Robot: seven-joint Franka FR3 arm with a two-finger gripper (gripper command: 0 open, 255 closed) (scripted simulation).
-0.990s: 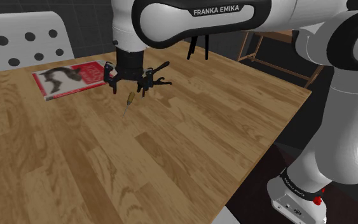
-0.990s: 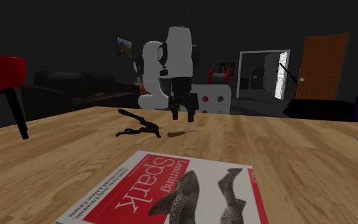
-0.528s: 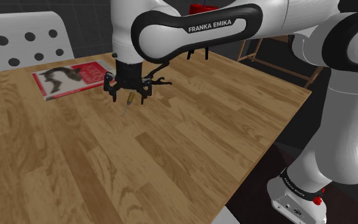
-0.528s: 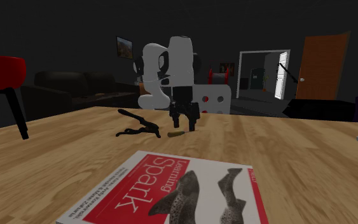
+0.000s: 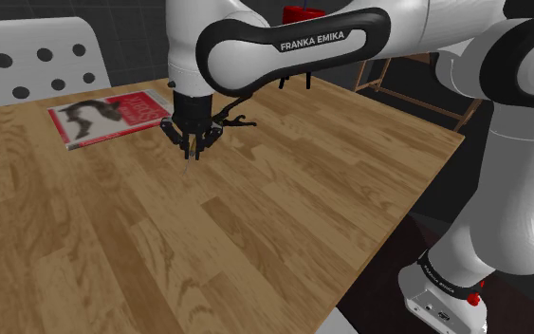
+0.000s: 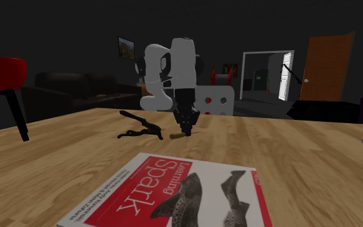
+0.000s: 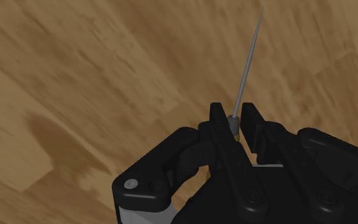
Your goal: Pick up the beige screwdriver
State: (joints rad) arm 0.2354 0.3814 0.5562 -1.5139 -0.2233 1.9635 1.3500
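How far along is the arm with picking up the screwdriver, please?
Reach looks done: the claw sits at the wooden table. Grasp is in hand: its fingers are closing around the screwdriver near the handle. Lifting it off the table is left.

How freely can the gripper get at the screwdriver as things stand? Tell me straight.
Yes, it seems so: the gripper is down at the table with its fingers on either side of the screwdriver. The black tool and the book lie off to the sides, not in the way.
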